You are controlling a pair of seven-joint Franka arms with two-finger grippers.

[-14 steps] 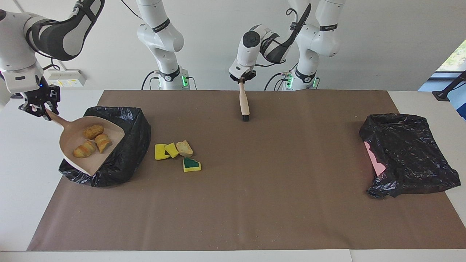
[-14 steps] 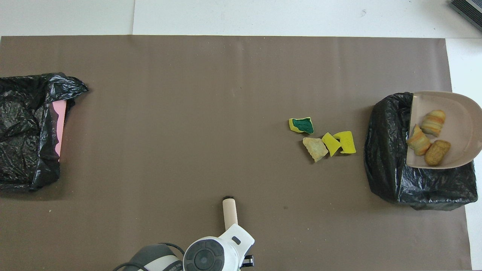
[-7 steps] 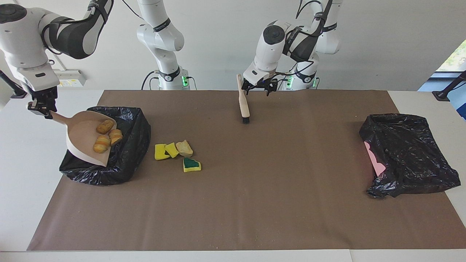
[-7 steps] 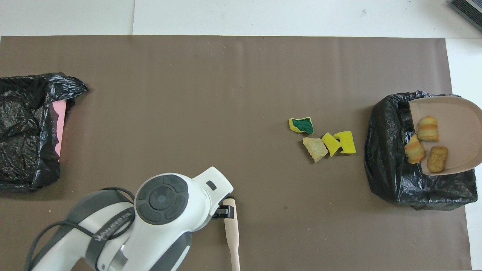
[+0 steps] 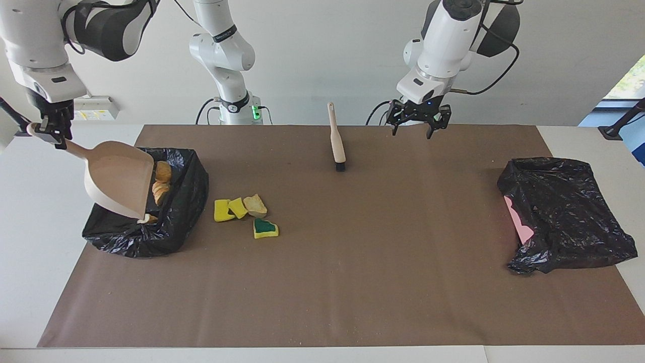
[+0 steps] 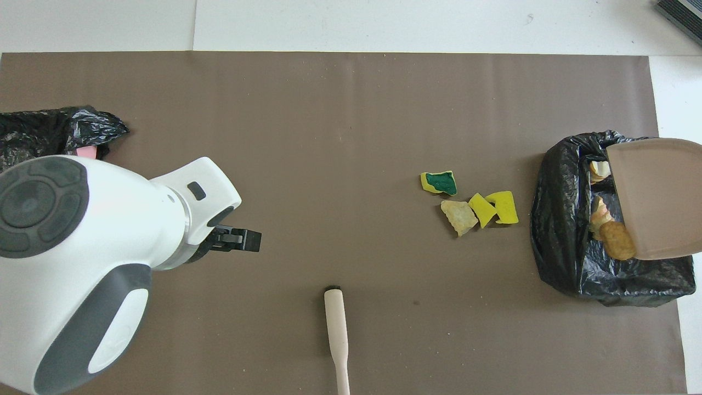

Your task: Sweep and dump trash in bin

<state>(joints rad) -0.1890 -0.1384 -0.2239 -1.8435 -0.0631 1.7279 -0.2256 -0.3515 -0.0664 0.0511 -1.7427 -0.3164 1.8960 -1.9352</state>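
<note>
Tipping golden-brown croissant-like pastries (image 5: 162,177) into the black-lined bin (image 5: 186,201).
Right gripper (image 5: 49,132) clamps the pale pink plastic dustpan (image 5: 118,179) steeply so they slide; left gripper (image 5: 415,123) hangs wide open.

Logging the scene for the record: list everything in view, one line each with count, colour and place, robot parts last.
pastries: three, golden-brown, sliding off the dustpan into the bin.
sponge chunks: three, yellow, one green-topped, beside the bin.
bread chunk: one, beige, among the sponges.
bin: one, black-bagged, right arm's end.
dustpan: one, pale pink, tilted over the bin.
brush: one, cream-handled, lying near the robots.
second bag: one, black, left arm's end.
right gripper: shut on the dustpan's handle.
left gripper: open, holding nothing.
</note>
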